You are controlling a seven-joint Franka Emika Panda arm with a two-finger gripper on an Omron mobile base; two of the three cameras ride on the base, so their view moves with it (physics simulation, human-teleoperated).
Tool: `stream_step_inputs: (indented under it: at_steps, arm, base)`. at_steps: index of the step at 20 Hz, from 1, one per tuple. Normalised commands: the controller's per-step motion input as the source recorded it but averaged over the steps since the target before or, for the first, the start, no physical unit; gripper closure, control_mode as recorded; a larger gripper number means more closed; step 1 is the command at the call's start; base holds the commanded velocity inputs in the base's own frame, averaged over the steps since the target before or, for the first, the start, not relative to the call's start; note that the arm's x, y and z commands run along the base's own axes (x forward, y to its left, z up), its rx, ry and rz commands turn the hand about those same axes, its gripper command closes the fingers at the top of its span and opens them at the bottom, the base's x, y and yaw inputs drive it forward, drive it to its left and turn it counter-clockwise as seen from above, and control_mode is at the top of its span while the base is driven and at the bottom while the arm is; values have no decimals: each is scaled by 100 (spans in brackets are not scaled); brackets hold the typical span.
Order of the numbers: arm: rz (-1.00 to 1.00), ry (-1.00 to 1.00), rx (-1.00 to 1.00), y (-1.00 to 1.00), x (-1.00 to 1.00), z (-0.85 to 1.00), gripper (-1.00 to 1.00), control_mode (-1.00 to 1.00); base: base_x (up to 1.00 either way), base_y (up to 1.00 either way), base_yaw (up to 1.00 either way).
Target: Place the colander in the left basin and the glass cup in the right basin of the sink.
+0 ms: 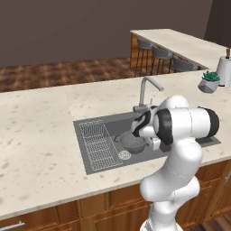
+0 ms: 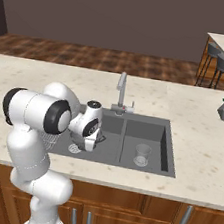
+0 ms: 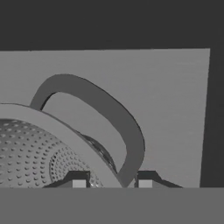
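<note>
The grey mesh colander [image 1: 131,142] sits low in the wide left basin [image 1: 110,124] of the dark sink, between the wire rack [image 1: 98,145] and the divider. My gripper [image 1: 153,143] reaches down to its right side. In the hand view the colander's rim [image 3: 57,127] and loop handle [image 3: 127,131] run between the two fingertips [image 3: 78,182], which stand apart on either side without pressing it. The gripper [image 3: 112,182] is open. The clear glass cup [image 2: 142,154] stands upright in the narrower right basin [image 2: 154,132], apart from the hand [image 2: 90,126].
The curved steel faucet [image 1: 145,90] rises behind the sink, close above my hand. A round drain [image 1: 125,155] lies in front of the colander. A potted plant [image 1: 209,82] and a paper-towel roll [image 1: 224,70] stand at the counter's far right. Stools line the back counter.
</note>
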Motion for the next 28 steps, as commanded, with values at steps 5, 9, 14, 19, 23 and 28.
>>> stream_step_inputs:
  at_steps: [5, 9, 14, 19, 23, 28]
  arm:
    - [0, 0, -2, -1, 1, -3, 100, -100]
    - [2, -1, -1, 0, 11, -25, 100, -100]
    - [11, -1, -1, 0, 32, -36, 100, -100]
    - [14, -2, -1, 0, 39, -33, 100, -100]
    - [15, 0, -1, 0, 34, -23, 100, -100]
    - [8, 13, -1, 13, 2, 4, -100, -100]
  base:
    - [0, 0, 0]
    - [0, 0, 0]
    - [0, 0, 0]
    - [0, 0, 0]
    - [0, 0, 0]
    - [0, 0, 0]
